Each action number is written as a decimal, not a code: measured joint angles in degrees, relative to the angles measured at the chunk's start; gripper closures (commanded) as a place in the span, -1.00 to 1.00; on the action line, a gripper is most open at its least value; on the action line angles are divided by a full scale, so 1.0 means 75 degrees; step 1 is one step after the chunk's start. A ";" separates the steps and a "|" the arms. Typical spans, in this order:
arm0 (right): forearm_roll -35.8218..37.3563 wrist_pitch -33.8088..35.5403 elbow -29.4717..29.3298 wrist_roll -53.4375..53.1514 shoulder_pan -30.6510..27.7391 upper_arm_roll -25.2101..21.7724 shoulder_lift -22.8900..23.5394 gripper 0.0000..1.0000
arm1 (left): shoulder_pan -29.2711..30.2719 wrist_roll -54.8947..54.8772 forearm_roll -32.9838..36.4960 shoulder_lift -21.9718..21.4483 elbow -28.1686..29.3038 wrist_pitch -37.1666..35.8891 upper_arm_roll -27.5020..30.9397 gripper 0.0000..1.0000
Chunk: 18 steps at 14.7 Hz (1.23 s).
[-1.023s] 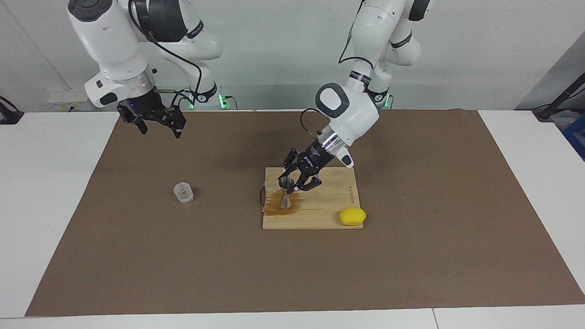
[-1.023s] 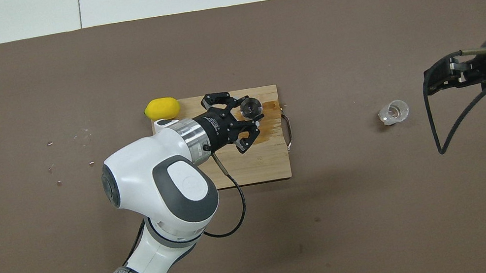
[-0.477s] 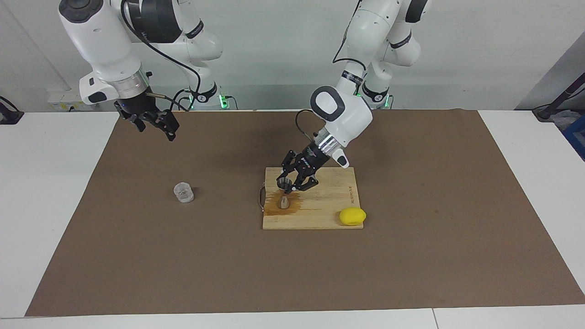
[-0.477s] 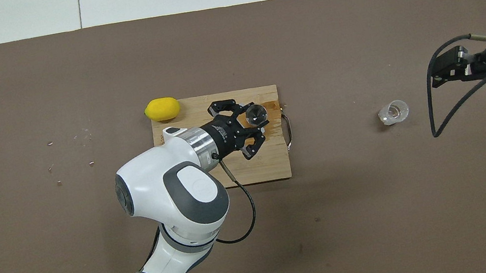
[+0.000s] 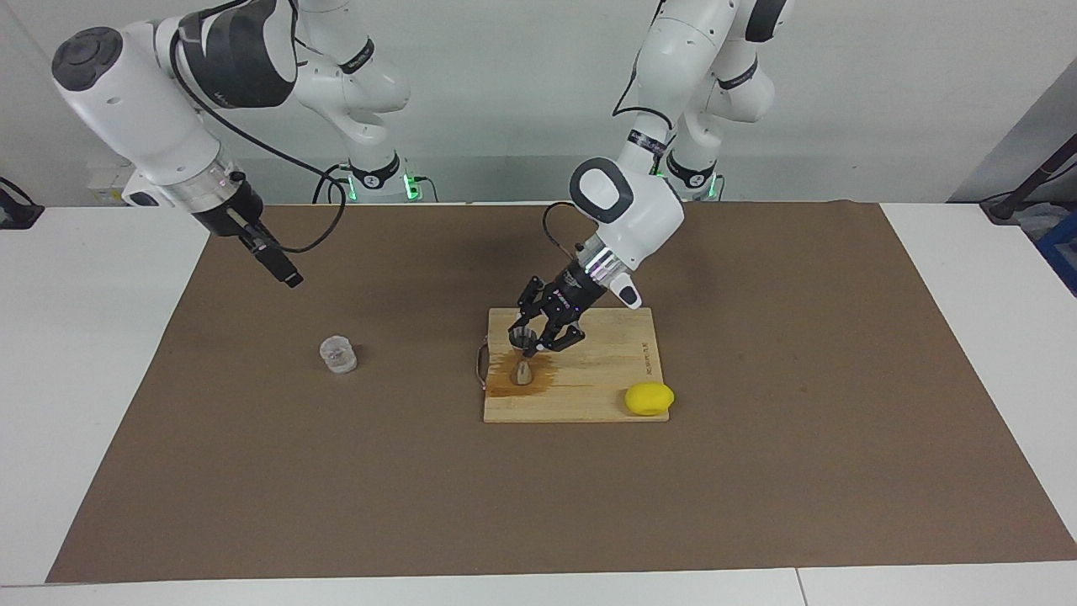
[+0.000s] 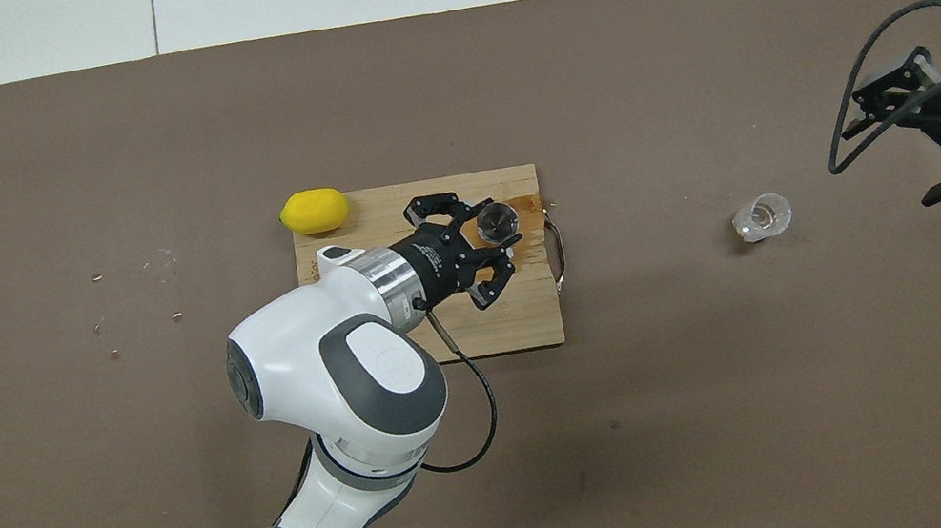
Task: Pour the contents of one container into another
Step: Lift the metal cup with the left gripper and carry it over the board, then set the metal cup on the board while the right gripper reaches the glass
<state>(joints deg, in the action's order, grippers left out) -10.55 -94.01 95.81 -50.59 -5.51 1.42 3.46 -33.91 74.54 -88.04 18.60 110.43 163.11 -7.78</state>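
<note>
A brown mat was seen from across the table. Toward the right arm's end, the right gripper (image 5: 282,273) hung in the air over the mat's edge, its jaws spread wide and empty in the overhead view. The cup (image 5: 338,354) stood upright on the mat, near that gripper but well apart from it and not touched. At mid-table, a board (image 5: 589,396) carried a brown stain, and on the stain stood the jigger (image 5: 523,360), upright. The left gripper (image 5: 528,335) was closed on the jigger's upper cone. A lemon (image 5: 649,398) lay at the board's corner toward the left arm's end.

For the step in hand (judged to be fetching the cup), the jigger would best be kept steady and upright, while the cup was approached from the side, level, and gripped gently, since clear walls could slip.
</note>
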 measured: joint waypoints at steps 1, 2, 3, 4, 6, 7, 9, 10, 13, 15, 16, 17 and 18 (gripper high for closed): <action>-0.0327 -0.0015 0.0017 -0.0323 -0.0172 -0.0003 0.0122 -1.00 | -0.0035 0.0000 -0.0001 0.0002 0.0000 0.0055 0.0001 0.10; -0.0617 -0.0055 0.0031 -0.0619 -0.0345 -0.0007 0.0282 -1.00 | -0.0058 0.0000 -0.0002 0.0013 0.0001 0.0085 0.0000 -0.99; -0.0844 -0.0114 0.0041 -0.0879 -0.0487 -0.0010 0.0463 -1.00 | -0.0077 -0.0002 -0.0003 0.0024 0.0000 0.0117 -0.0001 -1.00; -0.1011 -0.0189 0.0047 -0.1083 -0.0594 -0.0013 0.0641 -1.00 | -0.0100 -0.0006 -0.0003 0.0024 -0.0001 0.0152 0.0000 -1.00; -0.1372 -0.0386 0.0072 -0.1333 -0.0765 -0.0017 0.0976 -1.00 | -0.0145 -0.0007 -0.0003 0.0027 0.0000 0.0187 0.0001 -1.00; -0.1635 -0.0491 0.0121 -0.1410 -0.0872 -0.0019 0.1123 -1.00 | -0.0149 -0.0007 -0.0003 0.0027 0.0000 0.0189 0.0001 -1.00; -0.2110 -0.0729 0.0358 -0.1438 -0.1152 -0.0025 0.1338 -1.00 | -0.0151 -0.0007 -0.0004 0.0027 -0.0001 0.0189 0.0000 -1.00; -0.2237 -0.0823 0.0503 -0.1438 -0.1263 -0.0026 0.1398 -1.00 | -0.0156 -0.0007 -0.0004 0.0026 -0.0004 0.0187 -0.0002 -1.00; -0.2745 -0.1078 0.0888 -0.1421 -0.1441 -0.0028 0.1562 -1.00 | -0.0226 -0.0007 -0.0004 -0.0034 -0.0052 0.0152 -0.0005 -1.00; -0.2935 -0.1292 0.1133 -0.1340 -0.1473 -0.0027 0.1640 -1.00 | -0.0246 -0.0007 -0.0004 -0.0216 -0.0078 -0.0101 0.0002 -1.00; -0.3110 -0.1354 0.1262 -0.1238 -0.1505 -0.0027 0.1667 -1.00 | -0.0237 -0.0006 -0.0004 -0.0328 -0.0078 -0.0311 0.0037 -1.00; -0.3264 -0.1400 0.1389 -0.1086 -0.1571 -0.0028 0.1708 -1.00 | -0.0199 -0.0006 0.0000 -0.0451 -0.0075 -0.0566 0.0087 -1.00; -0.3389 -0.1415 0.1497 -0.0886 -0.1673 -0.0028 0.1785 -1.00 | -0.0088 -0.0007 0.0089 -0.0553 -0.0070 -0.0896 0.0135 -1.00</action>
<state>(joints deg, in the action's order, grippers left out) -35.97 -104.62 107.04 -57.24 -18.05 1.21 16.85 -34.57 74.49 -87.37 14.45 109.91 156.39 -6.77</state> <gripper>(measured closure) 0.000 0.000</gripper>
